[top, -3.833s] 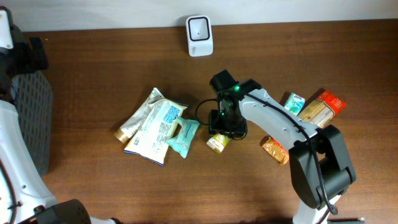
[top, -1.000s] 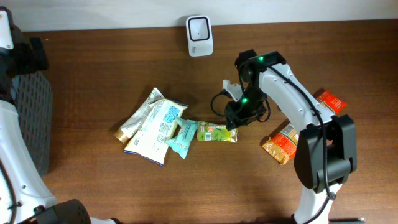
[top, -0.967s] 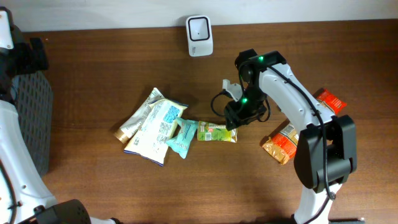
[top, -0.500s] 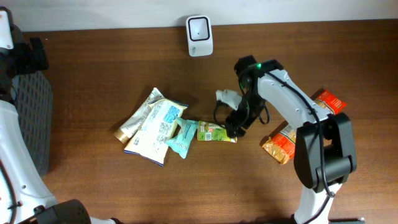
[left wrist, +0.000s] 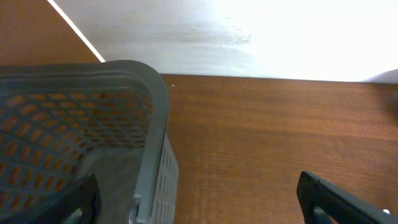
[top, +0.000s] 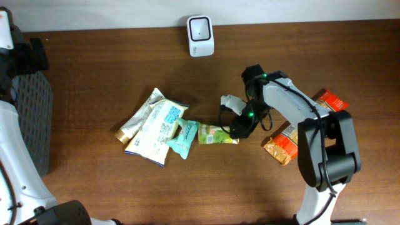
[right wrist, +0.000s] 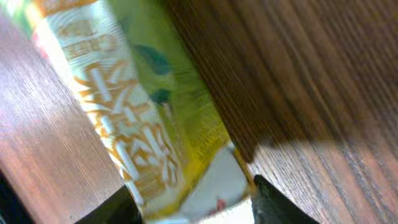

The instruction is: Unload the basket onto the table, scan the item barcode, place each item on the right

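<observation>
Green packet [top: 214, 134] pinched in right gripper [top: 237, 129], left gripper [left wrist: 199, 200] spread, one scanner [top: 200, 36], three pouches [top: 156, 128] beside packet.

Table [top: 94, 69]: dark brown wood, matt, grain running side to side in the overhead view, where it fills nearly the whole frame. Tone is even, with a few paler streaks.

Wall [top: 300, 9]: white and plain, a narrow strip along the table's far edge. In the left wrist view it is strongly lit and washed out to glare at upper right. A brown patch sits at upper left; what it is cannot be told.

Basket [top: 31, 119]: grey plastic with mesh sides and a rounded rim, at the table's left edge, partly out of frame.

Light: bright and even. A soft-edged shadow lies on the wood in the right wrist view.
</observation>
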Available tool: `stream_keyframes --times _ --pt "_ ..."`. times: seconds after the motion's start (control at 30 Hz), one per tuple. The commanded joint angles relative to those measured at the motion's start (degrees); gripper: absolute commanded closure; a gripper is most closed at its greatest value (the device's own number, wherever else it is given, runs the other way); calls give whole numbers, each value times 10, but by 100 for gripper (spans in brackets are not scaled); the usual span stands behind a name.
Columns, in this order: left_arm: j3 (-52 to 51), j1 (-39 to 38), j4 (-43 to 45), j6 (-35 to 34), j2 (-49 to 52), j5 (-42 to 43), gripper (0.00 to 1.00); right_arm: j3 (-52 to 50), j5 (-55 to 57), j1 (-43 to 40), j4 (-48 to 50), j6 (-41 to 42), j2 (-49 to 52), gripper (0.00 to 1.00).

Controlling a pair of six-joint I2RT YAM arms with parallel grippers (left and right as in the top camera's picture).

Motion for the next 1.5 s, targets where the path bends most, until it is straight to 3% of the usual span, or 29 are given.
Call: stream_keyframes --times 0.0,0.1,0.23,0.33,0.5,0.63,0.73,0.9,1.0,1.13,1.33,1.47 --pt "4 0 0 9 -9 2 1 -15 -80 0 -5 -4 2 62" --pt "4 0 0 9 -9 2 1 -43 -116 0 -3 -4 2 75" --pt "4 0 0 9 -9 2 1 -40 -108 -5 -6 47 1 62" --pt "4 0 0 9 -9 2 1 29 -102 -17 -62 66 -7 62" --pt "4 0 0 9 -9 2 1 154 4 -16 -106 186 -12 62" --pt "4 0 0 9 -9 2 1 155 10 -15 -71 286 -11 62" --pt "4 0 0 9 -9 2 1 155 9 -15 -70 290 -11 57" --pt "4 0 0 9 -9 2 1 135 10 13 -77 217 -10 52" --pt "4 0 0 9 -9 2 1 127 54 43 -99 136 -10 38" --pt "4 0 0 9 -9 2 1 127 110 50 -90 32 -10 31" --pt "4 0 0 9 -9 2 1 126 2 50 -105 -118 12 29" --pt "4 0 0 9 -9 2 1 105 -28 60 -116 -155 47 15"
